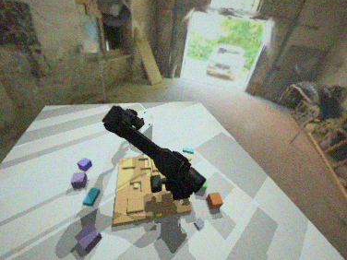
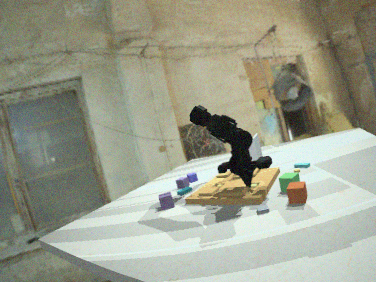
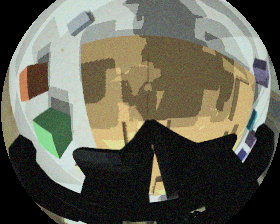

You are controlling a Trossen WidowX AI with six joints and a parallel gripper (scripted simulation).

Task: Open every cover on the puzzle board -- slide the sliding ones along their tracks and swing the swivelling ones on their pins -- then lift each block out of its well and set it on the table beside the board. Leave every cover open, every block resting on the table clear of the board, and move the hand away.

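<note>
The wooden puzzle board (image 1: 121,198) (image 2: 200,200) (image 3: 112,45) lies on the table, partly shadowed and partly behind the arm. Its raised covers and tracks show in the top view, but their exact positions are hard to tell. My gripper (image 2: 249,184) (image 3: 149,123) is shut and empty, pointing down low over the board; contact cannot be told. Beside the board on the left lie purple blocks (image 1: 89,236) (image 2: 166,200), a violet block (image 1: 84,164) and a teal block (image 1: 91,196) (image 2: 184,191). On the right lie an orange block (image 1: 214,200) (image 2: 297,193) and a green block (image 2: 289,183) (image 3: 54,131).
A small grey-blue block (image 1: 198,223) (image 2: 262,211) (image 3: 81,23) lies off the board's near right corner. A cyan piece (image 1: 188,150) (image 2: 302,165) and a small yellow piece (image 2: 296,170) lie beyond on the right. The arm spans the board's far side.
</note>
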